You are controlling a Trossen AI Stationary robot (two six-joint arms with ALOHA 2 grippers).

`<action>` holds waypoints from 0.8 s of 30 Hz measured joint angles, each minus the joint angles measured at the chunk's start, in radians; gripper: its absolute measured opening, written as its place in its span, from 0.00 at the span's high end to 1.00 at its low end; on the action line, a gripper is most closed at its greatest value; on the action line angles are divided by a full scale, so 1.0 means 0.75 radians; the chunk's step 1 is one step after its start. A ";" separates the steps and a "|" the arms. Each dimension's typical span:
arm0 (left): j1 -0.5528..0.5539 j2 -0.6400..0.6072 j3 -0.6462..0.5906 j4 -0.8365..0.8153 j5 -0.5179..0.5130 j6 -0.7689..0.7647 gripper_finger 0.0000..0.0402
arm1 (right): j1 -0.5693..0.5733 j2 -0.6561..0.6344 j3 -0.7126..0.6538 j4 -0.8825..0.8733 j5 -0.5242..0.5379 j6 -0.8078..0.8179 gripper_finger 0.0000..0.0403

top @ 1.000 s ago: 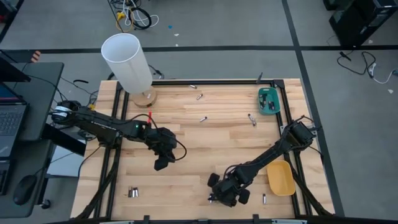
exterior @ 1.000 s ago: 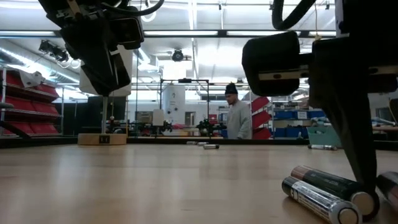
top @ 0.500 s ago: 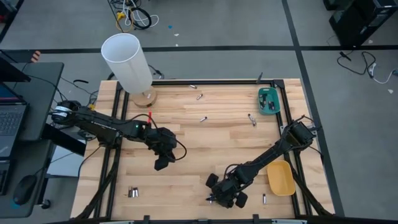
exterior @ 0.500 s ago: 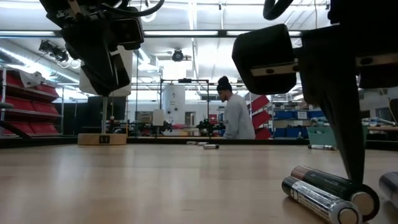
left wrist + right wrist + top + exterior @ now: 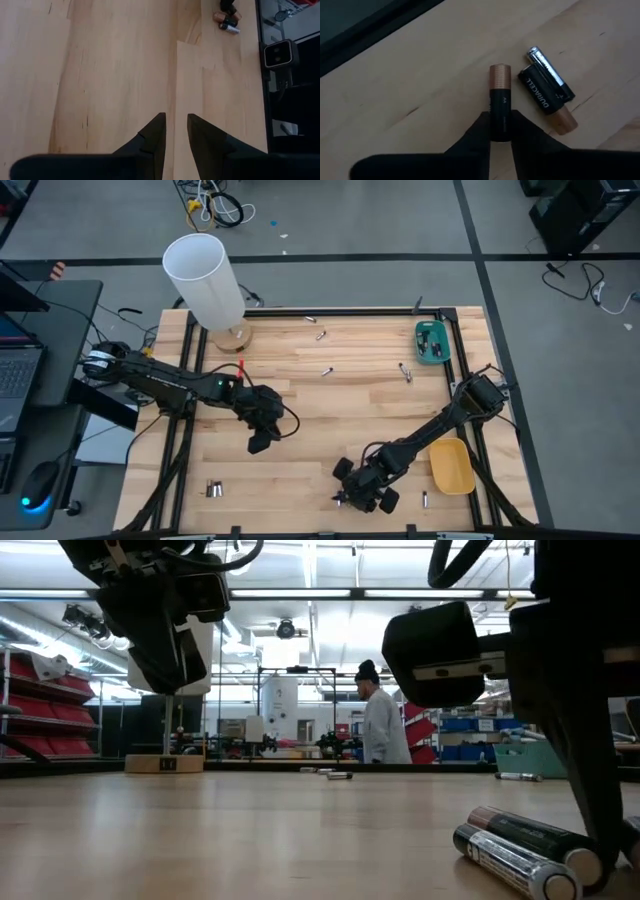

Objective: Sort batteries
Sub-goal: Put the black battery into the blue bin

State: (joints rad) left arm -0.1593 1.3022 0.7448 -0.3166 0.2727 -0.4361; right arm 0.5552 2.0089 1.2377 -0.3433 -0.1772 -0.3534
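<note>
Small batteries lie scattered on the wooden table: a few near the far edge, one mid-table, a pair at the near left, one by the yellow tray. My right gripper is low at the near edge, shut on a black copper-topped battery. Two more batteries lie beside it, and they show close up in the low view. My left gripper hovers open above bare wood mid-table. My right gripper pinches the black battery between its two fingers at the plain end, opposite the copper cap. The fingers come from above, slanting, and lie along the battery. The battery lies flat on the table.
A yellow tray sits by the right edge and a teal tray at the far right corner. A tall white cylinder on a wooden base stands at the far left. A person moves in the room beyond.
My right gripper has swayed slightly toward the table's left and back again at the near-edge batteries. The batteries lie where they were. The person in the room behind has walked a little.
</note>
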 joint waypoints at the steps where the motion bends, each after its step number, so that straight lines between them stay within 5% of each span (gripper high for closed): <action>1: 0.000 0.000 0.000 -0.005 0.000 0.000 0.77 | -0.004 0.000 0.000 -0.001 0.000 0.017 0.91; 12: 0.000 0.000 0.000 -0.012 -0.013 0.008 0.77 | -0.026 -0.036 -0.006 -0.053 0.080 0.355 0.92; 24: 0.000 0.000 0.000 -0.012 -0.048 0.013 0.77 | -0.095 -0.264 -0.064 -0.435 0.256 0.396 0.92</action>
State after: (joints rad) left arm -0.1593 1.3022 0.7448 -0.3260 0.2367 -0.4262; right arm 0.4836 1.8110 1.1896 -0.6697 0.0149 -0.0561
